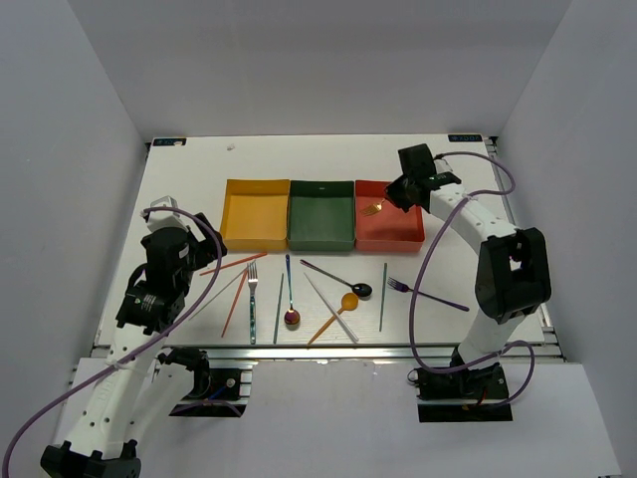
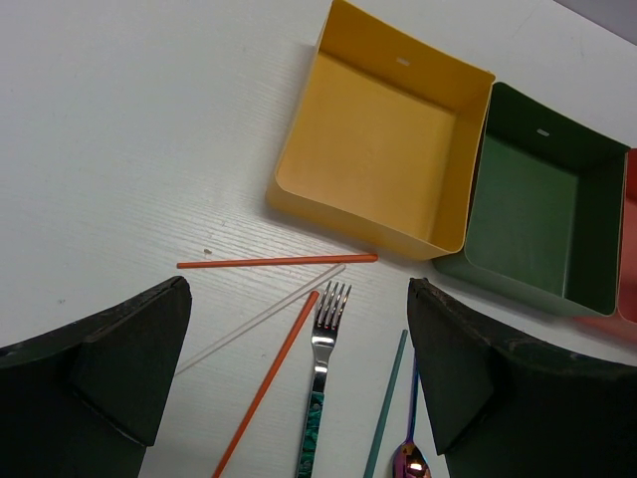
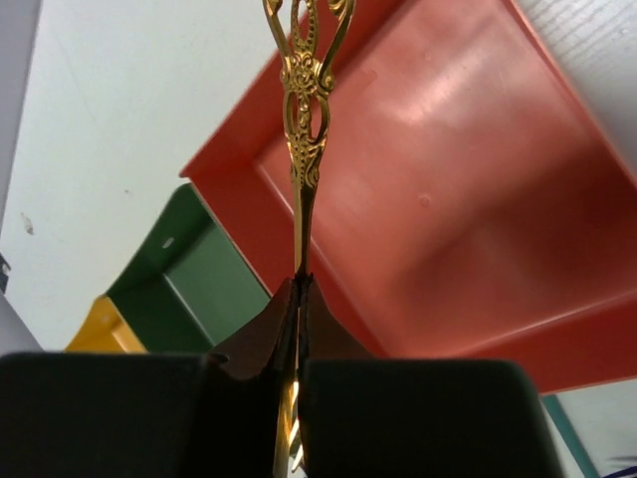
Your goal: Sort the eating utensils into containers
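While hanging over the red tray (image 3: 448, 179), squeezes a gold fork (image 3: 304, 110) in the right claw (image 3: 300, 287), fingers shut tight on its thin stem. Points the curly gold part straight out past the fingertips, above the inside of the red tray. Cannot tell if it touches the tray floor. Just left of that claw, the green tray (image 3: 189, 269). Farther off the same way, the yellow tray (image 3: 100, 334), all three side by side.

Over on the other side, holds the left claw (image 2: 299, 339) wide open, gripping nothing, up above the white table (image 2: 119, 129). Right under the gap between its fingers: a silver fork (image 2: 323, 329) with a green handle, a white stick (image 2: 264, 319) and an orange stick (image 2: 269, 383), both sticks slanted and close together. Just ahead of the fingers, a second orange stick (image 2: 279, 261) lying crosswise. Farther ahead, the yellow tray again. By the right finger, a teal stick (image 2: 388, 398) and the shiny bowl of a spoon (image 2: 410, 460).

Between the two claws, nearer the arms than the trays, more lying flat on the table: a black spoon (image 1: 361, 290), an orange spoon (image 1: 348, 300), a purple fork (image 1: 428, 296) and a green stick (image 1: 383, 297).
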